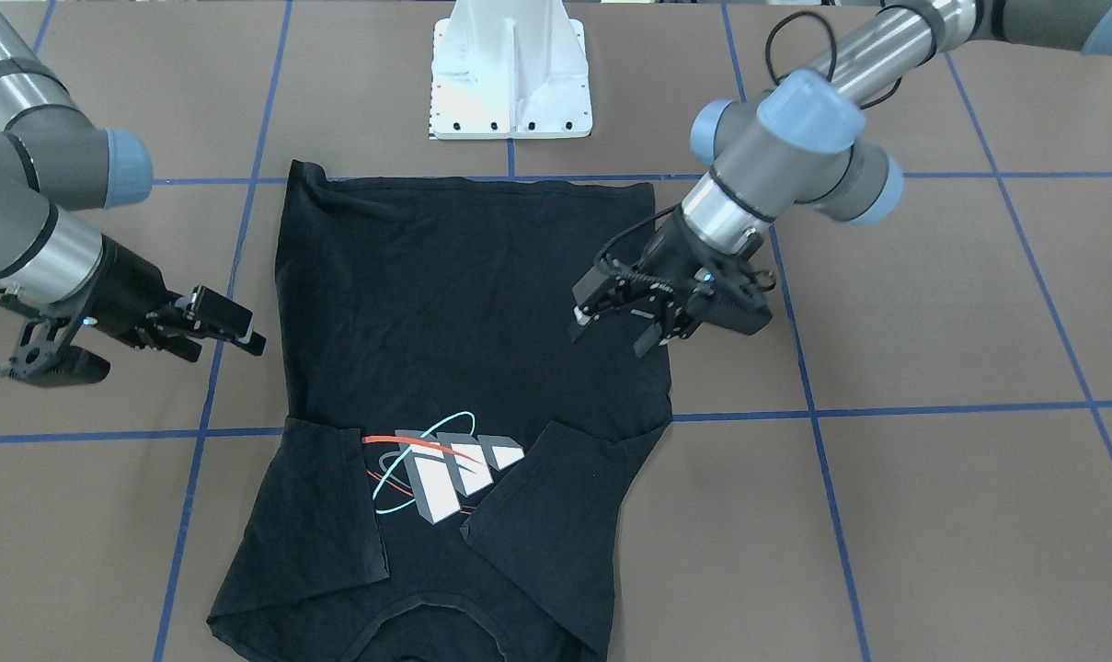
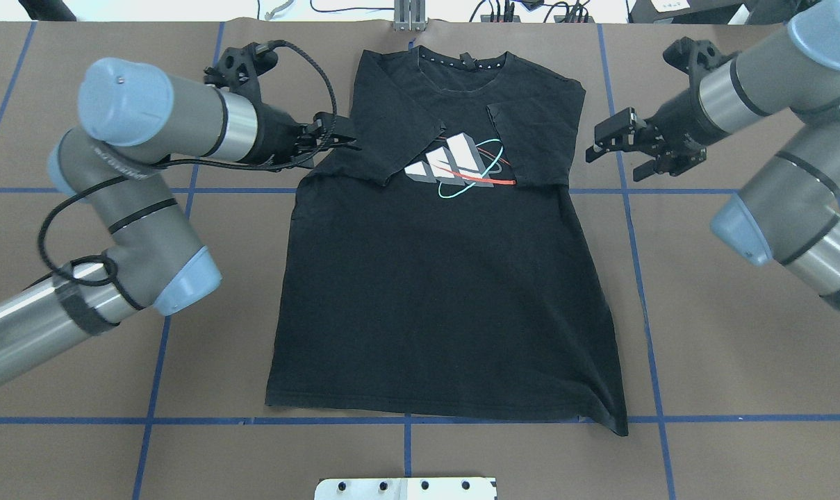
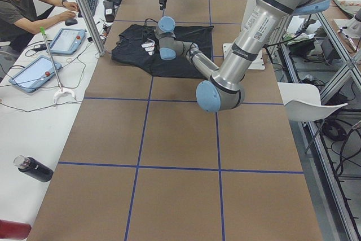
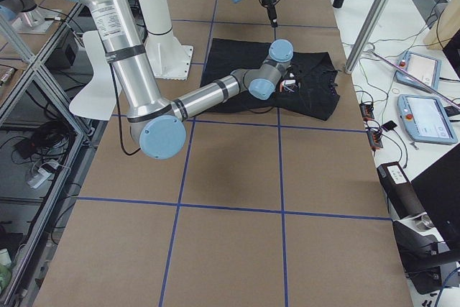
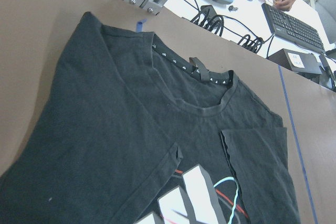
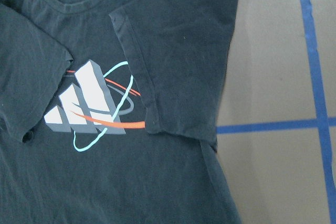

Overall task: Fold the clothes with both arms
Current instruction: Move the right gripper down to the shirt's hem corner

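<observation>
**Position of the workpiece.** The black short-sleeved cotton T-shirt (image 2: pixel 447 292) lies flat on the brown bench (image 2: pixel 704 347), print side up. Its ribbed collar (image 2: pixel 461 73) is at the far edge from the robot and its straight hem (image 2: pixel 433 410) is nearest the base. Both short sleeves are folded inward over the chest. They partly cover the white-grey block print ringed in red and teal (image 2: pixel 461 163).

**Pincer state.** The black two-finger left pincer (image 1: pixel 611 336) hovers over the shirt's side edge near the shoulder. Its fingers are spread apart and hold nothing. The black two-finger right pincer (image 1: pixel 229 348) is just beside the opposite edge, off the cloth, and is likewise parted and empty.

**Handling properties (judgement).** The cotton is light, limp and non-fragile. It will sag and crease wherever it is unsupported, and a one-sided lift will drag the body askew.

**Recommended hold (judgement).**
- Grip both shoulder corners together, where the folded sleeve doubles the fabric.
- Pinch through all layers so the lower one is not left behind.
- Lift both sides evenly.
</observation>
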You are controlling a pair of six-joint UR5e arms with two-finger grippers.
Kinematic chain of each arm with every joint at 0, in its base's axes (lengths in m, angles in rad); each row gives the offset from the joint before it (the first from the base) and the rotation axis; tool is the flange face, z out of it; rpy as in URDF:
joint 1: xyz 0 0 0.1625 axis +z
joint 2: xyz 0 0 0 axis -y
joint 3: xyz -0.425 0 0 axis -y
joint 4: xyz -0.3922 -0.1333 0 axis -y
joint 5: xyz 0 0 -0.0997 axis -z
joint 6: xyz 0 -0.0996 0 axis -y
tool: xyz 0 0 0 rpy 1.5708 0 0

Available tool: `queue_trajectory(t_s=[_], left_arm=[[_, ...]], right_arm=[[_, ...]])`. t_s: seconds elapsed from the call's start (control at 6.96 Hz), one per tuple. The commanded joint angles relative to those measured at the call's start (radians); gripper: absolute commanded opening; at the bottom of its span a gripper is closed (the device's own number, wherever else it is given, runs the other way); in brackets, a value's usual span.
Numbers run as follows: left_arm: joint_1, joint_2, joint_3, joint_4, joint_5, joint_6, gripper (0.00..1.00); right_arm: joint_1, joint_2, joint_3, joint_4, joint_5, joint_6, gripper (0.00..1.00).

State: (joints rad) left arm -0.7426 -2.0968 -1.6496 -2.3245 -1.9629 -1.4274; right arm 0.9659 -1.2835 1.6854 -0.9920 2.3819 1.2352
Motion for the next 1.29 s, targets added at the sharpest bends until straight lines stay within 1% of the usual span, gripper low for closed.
queue_trajectory(t_s=[0.0, 0.14, 0.29, 0.43, 0.57, 0.72, 0.86, 1.15], left_arm=[[-0.001, 0.208, -0.256, 0.043, -0.039, -0.001, 1.00], [0.000, 0.231, -0.289, 0.042, -0.048, -0.034, 1.00], [0.000, 0.231, -0.298, 0.040, -0.047, -0.065, 1.00], [0.000, 0.233, -0.320, 0.042, -0.047, -0.068, 1.00], [0.000, 0.233, -0.320, 0.043, -0.042, -0.067, 1.00], [0.000, 0.233, -0.320, 0.043, -0.039, -0.067, 1.00], [0.000, 0.233, -0.320, 0.043, -0.039, -0.067, 1.00], [0.000, 0.233, -0.320, 0.045, -0.037, -0.065, 1.00]], right_arm=[[-0.080, -0.187, 0.187, 0.001, -0.004, 0.059, 1.00], [-0.134, -0.222, 0.230, 0.003, -0.012, 0.123, 1.00], [-0.203, -0.238, 0.250, 0.003, -0.039, 0.176, 1.00], [-0.308, -0.264, 0.279, 0.003, -0.144, 0.219, 1.00], [-0.384, -0.304, 0.310, 0.003, -0.194, 0.225, 1.00], [-0.459, -0.325, 0.319, 0.004, -0.242, 0.249, 1.00], [-0.507, -0.327, 0.321, 0.004, -0.272, 0.263, 1.00], [-0.570, -0.362, 0.318, 0.004, -0.276, 0.277, 1.00]])
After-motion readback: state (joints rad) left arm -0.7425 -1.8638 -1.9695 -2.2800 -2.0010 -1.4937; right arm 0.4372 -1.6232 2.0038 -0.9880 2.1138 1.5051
